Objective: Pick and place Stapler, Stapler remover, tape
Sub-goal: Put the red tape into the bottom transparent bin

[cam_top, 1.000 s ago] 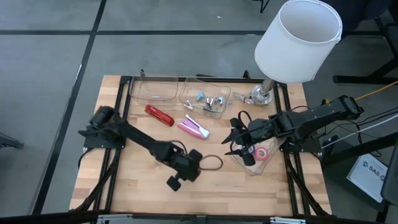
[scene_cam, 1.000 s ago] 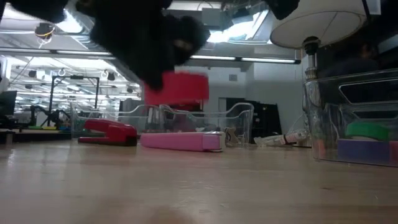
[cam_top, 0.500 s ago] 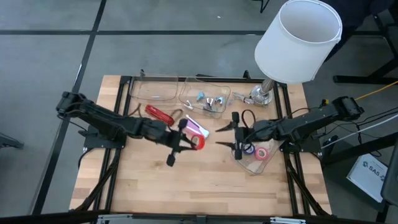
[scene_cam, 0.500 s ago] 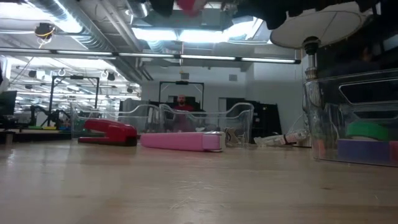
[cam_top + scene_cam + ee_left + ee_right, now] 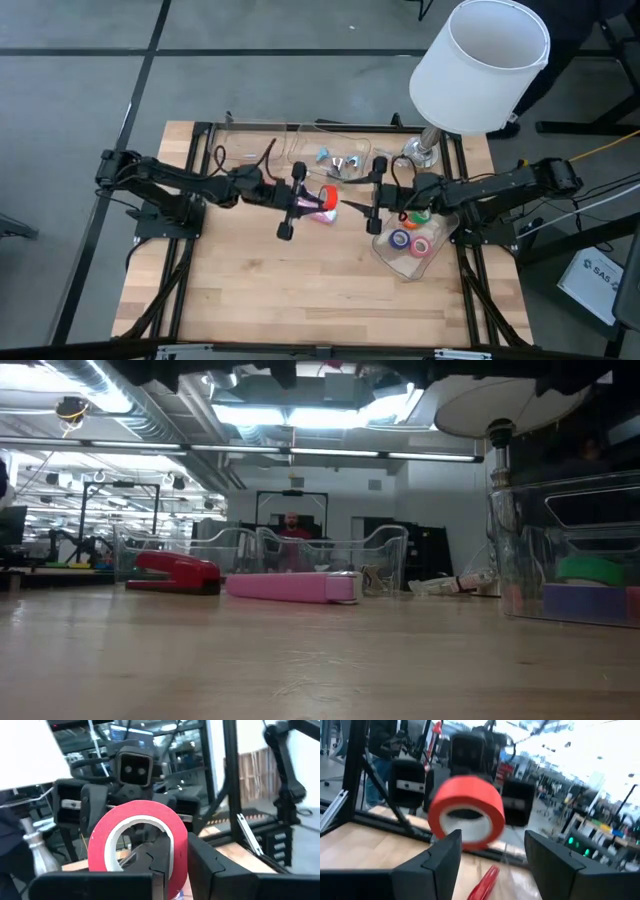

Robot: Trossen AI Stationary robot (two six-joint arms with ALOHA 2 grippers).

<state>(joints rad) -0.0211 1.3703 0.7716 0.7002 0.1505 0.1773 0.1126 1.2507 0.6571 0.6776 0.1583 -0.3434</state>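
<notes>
A red roll of tape point(image 5: 137, 837) hangs in the air over the table's middle, with my left gripper point(image 5: 322, 198) shut on it and pointing level toward the right. My right gripper point(image 5: 352, 205) faces it, level and open; in the right wrist view the roll point(image 5: 467, 812) sits just ahead of its spread fingers, and I cannot tell whether they touch it. Below lie a pink stapler point(image 5: 290, 587) and a red stapler point(image 5: 175, 572), flat on the wood. Staple removers point(image 5: 340, 165) lie in a clear tray at the far edge. My left gripper holds the red roll by its wall point(image 5: 177, 865), one finger inside the ring's hole and one outside. The fingers come level from the table's left. The roll stands on edge, its hole facing along the fingers, lifted clear of the table.
A clear bin point(image 5: 405, 262) at the right holds green, blue-purple and pink tape rolls point(image 5: 400, 238). Two clear trays point(image 5: 250, 145) stand along the far edge. A white lamp point(image 5: 480, 65) stands at the far right corner. Bare wood lies toward the near edge.
My left gripper has risen from the near middle of the table with the red roll, gone toward the far edge, and tipped from pointing down to level. My right gripper has tipped up to level and gone left toward the roll, staying open.
</notes>
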